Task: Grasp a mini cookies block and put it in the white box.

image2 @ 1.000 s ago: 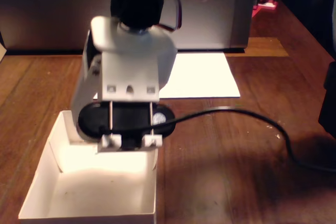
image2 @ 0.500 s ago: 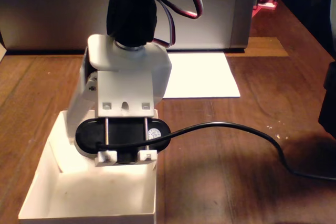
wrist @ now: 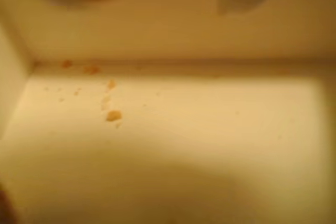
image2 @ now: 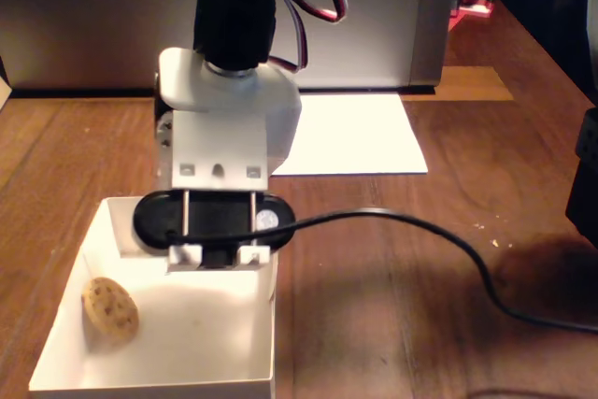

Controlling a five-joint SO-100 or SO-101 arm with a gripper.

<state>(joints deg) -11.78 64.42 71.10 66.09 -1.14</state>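
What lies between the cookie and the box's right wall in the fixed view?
Only bare white box floor. In the fixed view the cookie sits by the left wall of the white box, and nothing else shows across to the right wall.

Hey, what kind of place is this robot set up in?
Probably a home or hobby workbench, dimly lit: a wooden table, a loose black cable trailing across it, a white paper sheet, and a cookie lying in a white box under the arm.
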